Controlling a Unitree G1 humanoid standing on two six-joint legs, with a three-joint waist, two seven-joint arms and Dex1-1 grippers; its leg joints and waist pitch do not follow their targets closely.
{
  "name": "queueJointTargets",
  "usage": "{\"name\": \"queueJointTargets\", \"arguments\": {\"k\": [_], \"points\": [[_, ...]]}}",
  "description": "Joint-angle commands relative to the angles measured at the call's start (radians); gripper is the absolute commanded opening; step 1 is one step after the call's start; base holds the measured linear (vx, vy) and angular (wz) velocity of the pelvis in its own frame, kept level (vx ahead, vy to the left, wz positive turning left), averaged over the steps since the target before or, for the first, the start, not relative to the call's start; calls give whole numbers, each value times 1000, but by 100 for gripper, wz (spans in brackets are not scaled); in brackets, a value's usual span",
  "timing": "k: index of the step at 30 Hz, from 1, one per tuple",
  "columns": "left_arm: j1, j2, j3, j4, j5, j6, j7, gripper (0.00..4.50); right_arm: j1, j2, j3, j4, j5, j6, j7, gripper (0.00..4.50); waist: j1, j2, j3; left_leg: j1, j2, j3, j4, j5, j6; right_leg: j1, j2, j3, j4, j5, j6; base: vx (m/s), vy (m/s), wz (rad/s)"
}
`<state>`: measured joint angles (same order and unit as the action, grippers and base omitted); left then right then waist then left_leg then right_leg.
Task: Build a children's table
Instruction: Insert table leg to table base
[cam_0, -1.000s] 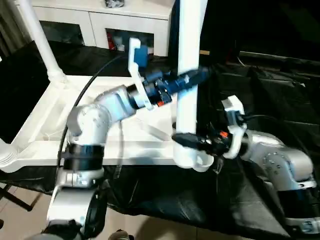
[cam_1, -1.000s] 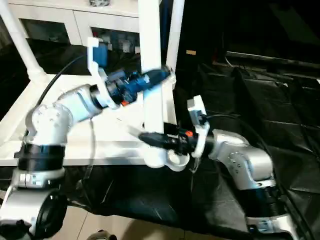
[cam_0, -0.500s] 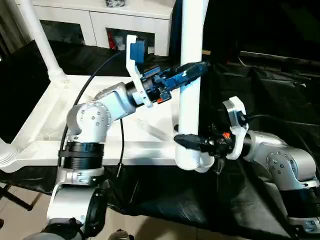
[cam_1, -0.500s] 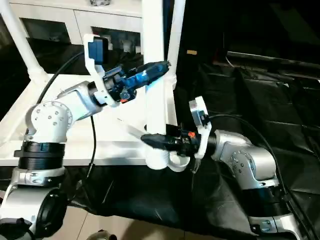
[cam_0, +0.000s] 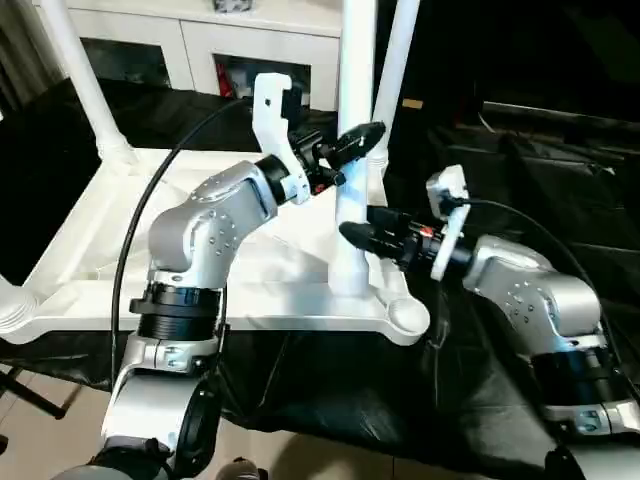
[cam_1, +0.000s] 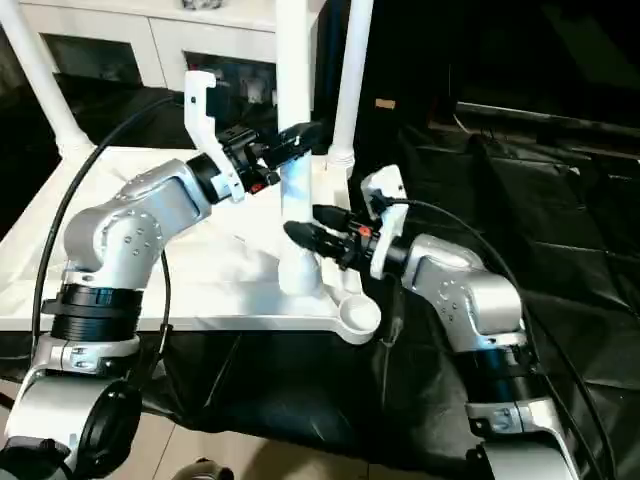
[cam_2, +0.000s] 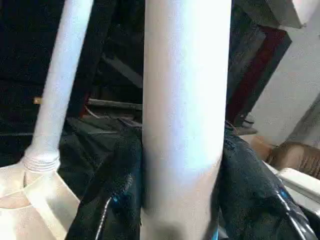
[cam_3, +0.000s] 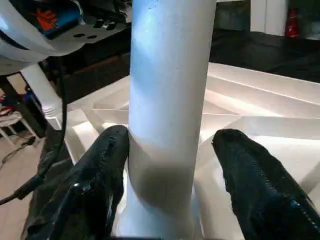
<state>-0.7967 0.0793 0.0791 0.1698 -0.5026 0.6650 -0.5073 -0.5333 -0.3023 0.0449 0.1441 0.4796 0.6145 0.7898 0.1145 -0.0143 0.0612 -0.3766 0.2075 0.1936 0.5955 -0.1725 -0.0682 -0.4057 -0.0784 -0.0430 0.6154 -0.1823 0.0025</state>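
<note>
The children's table top (cam_0: 90, 230) lies upside down, ribbed side up. Upright legs stand in its far-left corner (cam_0: 80, 80) and far-right corner (cam_0: 398, 60). Another white leg (cam_0: 352, 200) stands upright on the ribbed underside, just inboard of the empty near-right socket (cam_0: 408, 315). My left gripper (cam_0: 362, 138) is shut on this leg high up, and both fingers (cam_2: 120, 190) press its sides. Lower down, my right gripper (cam_0: 358, 224) is open around the same leg (cam_3: 170, 100); one finger (cam_3: 100, 170) touches it and the other stands apart.
A white glass-door cabinet (cam_0: 200, 40) stands behind the table top. Black cloth (cam_0: 520, 170) covers the floor to the right and in front. A threaded leg base (cam_0: 12, 312) shows at the near-left corner. A black cable (cam_0: 150, 210) loops over my left arm.
The held leg has moved inboard from beside the near-right socket onto the ribbed underside, with the socket still bare. My right gripper has risen along the leg and opened.
</note>
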Motion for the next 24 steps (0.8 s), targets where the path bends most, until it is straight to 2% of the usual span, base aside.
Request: {"name": "queueJointTargets", "arguments": {"k": [1,3,6,7,8,14,20,24], "points": [[-27,-13,-31,-15,12,-11,10,177,-28,-12,5,27,-54,38,-74,299,3,-16,-78,12,12,-8,-58,-82,19,56,-48,30,-57,-91,-204,0,0,0],[-30,-13,-40,-9,27,-22,14,177,-36,-7,6,27,-48,74,-89,299,3,-15,-77,15,13,-8,-60,-102,10,55,-50,31,-61,-129,-193,0,0,0],[-29,-9,-57,-11,54,-37,27,177,-43,8,6,19,-35,103,-99,299,2,-16,-78,15,14,-8,-61,-105,1,54,-49,31,-59,-112,-192,0,0,0],[-29,-9,-57,-11,54,-37,27,177,-43,8,6,19,-35,103,-99,299,2,-17,-78,14,13,-8,-60,-101,1,55,-49,31,-58,-103,-193,0,0,0],[-29,-7,-65,-10,65,-43,31,177,-43,13,10,16,-35,104,-101,299,3,-23,-79,15,14,-6,-59,-91,4,55,-49,31,-56,-77,-200,0,0,0],[-30,-16,-72,-13,77,-44,35,177,-44,36,33,8,-46,112,-114,299,3,-22,-77,13,13,-7,-59,-84,4,56,-51,31,-55,-74,-205,0,0,0],[-40,-9,-76,1,91,-58,37,177,-42,32,71,17,-89,105,-128,299,3,-20,-77,14,13,-8,-61,-99,-6,56,-51,32,-58,-101,-189,0,0,0],[-43,-9,-80,1,90,-56,28,177,-40,30,82,18,-103,94,-134,299,3,-19,-78,14,13,-8,-59,-88,-6,56,-50,32,-54,-68,-195,0,0,0]]}}
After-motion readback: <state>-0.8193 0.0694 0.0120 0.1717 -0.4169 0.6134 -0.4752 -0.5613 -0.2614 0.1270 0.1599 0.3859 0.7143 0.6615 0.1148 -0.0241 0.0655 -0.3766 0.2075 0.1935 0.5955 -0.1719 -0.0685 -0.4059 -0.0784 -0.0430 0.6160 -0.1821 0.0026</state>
